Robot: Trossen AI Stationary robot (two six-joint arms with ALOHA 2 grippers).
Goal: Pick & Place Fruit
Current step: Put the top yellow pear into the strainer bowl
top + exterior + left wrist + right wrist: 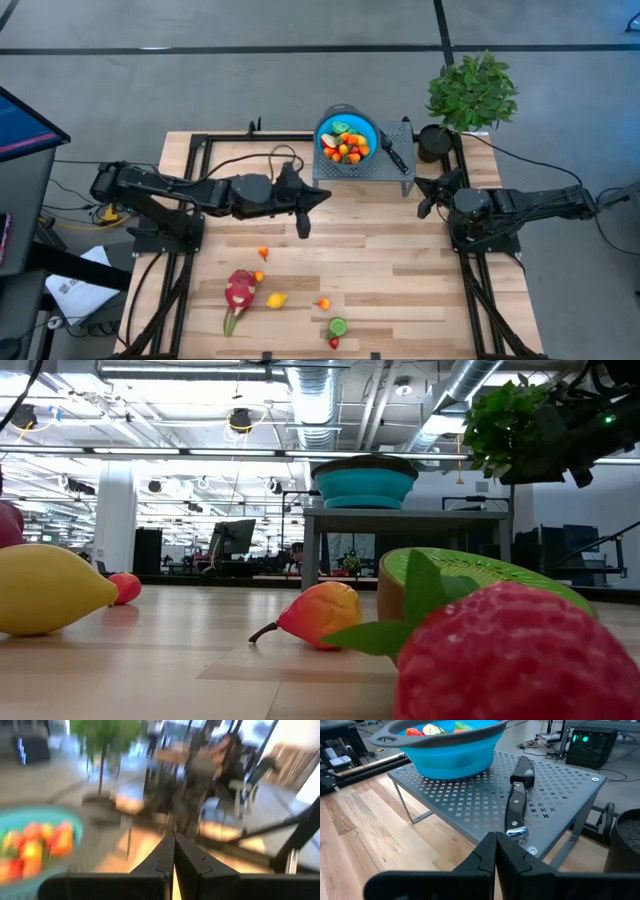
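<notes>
Loose fruit lies on the near part of the wooden table: a pink-red dragon fruit (238,293), a yellow lemon (276,300), small orange pieces (263,253) (323,303), a green kiwi half (338,326) and a red strawberry (334,343). More fruit fills a blue bowl (346,137) on a grey perforated stand (372,170). My left gripper (324,195) hovers shut and empty just left of the stand, above the table. My right gripper (424,193) waits shut and empty at the stand's right; its shut fingers (495,836) point at the stand.
A black-handled knife (517,795) lies on the stand beside the bowl. A potted green plant (472,90) stands at the far right corner. Black frame rails (190,150) run along the table's left, right and far sides. Bare wood (380,260) lies between the arms.
</notes>
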